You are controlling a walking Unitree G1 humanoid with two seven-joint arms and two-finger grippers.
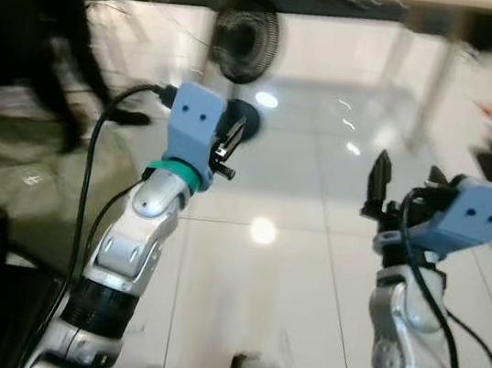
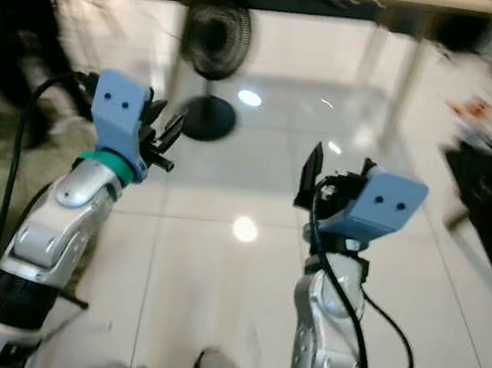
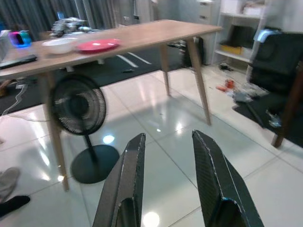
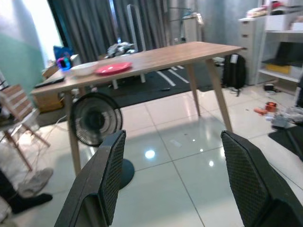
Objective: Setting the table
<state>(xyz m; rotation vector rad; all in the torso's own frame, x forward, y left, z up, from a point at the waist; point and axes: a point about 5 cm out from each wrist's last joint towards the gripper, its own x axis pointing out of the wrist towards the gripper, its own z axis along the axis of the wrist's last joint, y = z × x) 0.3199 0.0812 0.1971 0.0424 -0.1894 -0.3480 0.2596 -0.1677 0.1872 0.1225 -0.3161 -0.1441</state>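
Observation:
A long wooden table (image 4: 156, 56) stands across the tiled floor ahead of me. On it lie a red plate (image 4: 112, 68) and, beside that, a white bowl (image 4: 84, 69); the left wrist view shows the same plate (image 3: 97, 46) and bowl (image 3: 59, 45). Both arms are raised in front of me, well short of the table. My left gripper (image 1: 229, 144) is open with nothing between its fingers (image 3: 130, 175). My right gripper (image 1: 381, 181) is open wider, also holding nothing, and its fingers (image 4: 106, 175) frame the table.
A black standing fan (image 1: 245, 40) stands on the floor at the table's near side. A green cloth (image 1: 35, 171) and dark clutter lie at my left. At the right are a black chair (image 3: 279, 56) and shelves (image 4: 284, 42). Glossy white tiles (image 1: 292, 246) stretch ahead.

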